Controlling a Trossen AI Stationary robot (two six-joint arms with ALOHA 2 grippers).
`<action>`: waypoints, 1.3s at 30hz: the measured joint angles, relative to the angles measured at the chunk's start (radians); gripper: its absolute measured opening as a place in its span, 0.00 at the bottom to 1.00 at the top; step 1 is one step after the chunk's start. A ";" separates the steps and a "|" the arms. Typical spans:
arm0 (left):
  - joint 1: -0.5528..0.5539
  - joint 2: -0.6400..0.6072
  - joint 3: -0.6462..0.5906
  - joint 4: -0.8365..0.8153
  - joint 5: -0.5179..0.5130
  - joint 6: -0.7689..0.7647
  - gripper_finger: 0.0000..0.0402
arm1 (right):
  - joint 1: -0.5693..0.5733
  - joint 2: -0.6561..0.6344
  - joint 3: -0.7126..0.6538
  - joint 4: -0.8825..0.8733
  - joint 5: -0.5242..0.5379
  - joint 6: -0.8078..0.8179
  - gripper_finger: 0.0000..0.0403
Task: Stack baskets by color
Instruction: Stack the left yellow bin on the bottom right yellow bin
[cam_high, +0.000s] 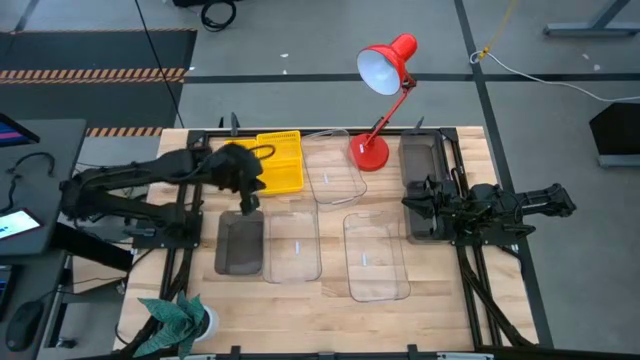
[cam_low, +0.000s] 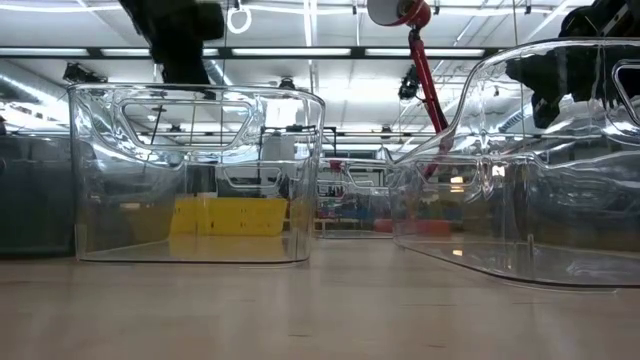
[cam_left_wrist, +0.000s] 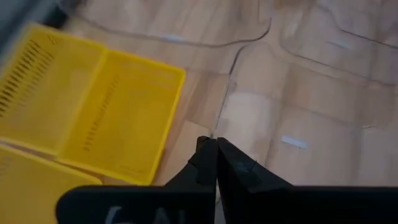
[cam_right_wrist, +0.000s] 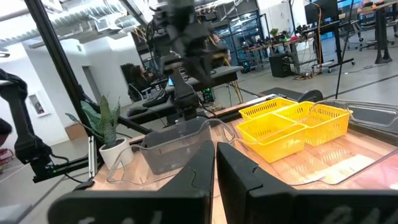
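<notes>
Left gripper (cam_high: 250, 203) jaws closed empty above the table, right gripper (cam_high: 412, 200) jaws closed empty.

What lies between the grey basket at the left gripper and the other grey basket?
Two clear baskets lie side by side between that grey basket and the other grey basket by the right gripper.

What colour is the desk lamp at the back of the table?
Red: the desk lamp shows best in the high view.
</notes>
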 joint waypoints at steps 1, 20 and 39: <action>0.032 0.020 0.000 0.006 0.054 0.000 0.01 | 0.000 0.000 0.000 0.000 0.000 0.000 0.06; 0.279 0.148 -0.002 0.014 -0.025 -0.055 0.04 | 0.000 0.000 0.000 0.000 0.000 0.000 0.06; 0.215 0.374 0.109 -0.291 -0.205 -0.079 0.29 | 0.000 0.000 0.000 0.000 0.000 0.000 0.06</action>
